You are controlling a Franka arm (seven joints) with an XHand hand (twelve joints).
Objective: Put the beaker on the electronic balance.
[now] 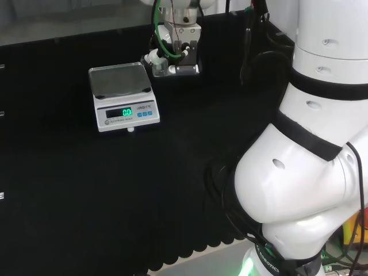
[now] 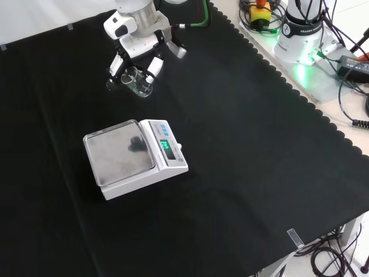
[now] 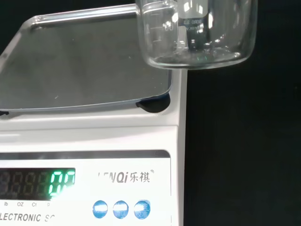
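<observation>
My hand (image 2: 137,55) has its fingers (image 2: 153,66) curled round the clear glass beaker (image 2: 137,81), which I hold above the black cloth (image 2: 242,144), near the bench's far edge in the front view. Through the wrist camera the beaker (image 3: 197,33) looks empty, and its base hangs to one side of the steel pan (image 3: 84,66), not touching it. The electronic balance (image 2: 135,157) sits on the cloth just in front of the beaker in the front view, its pan (image 2: 118,153) bare and its green display (image 1: 127,112) lit.
</observation>
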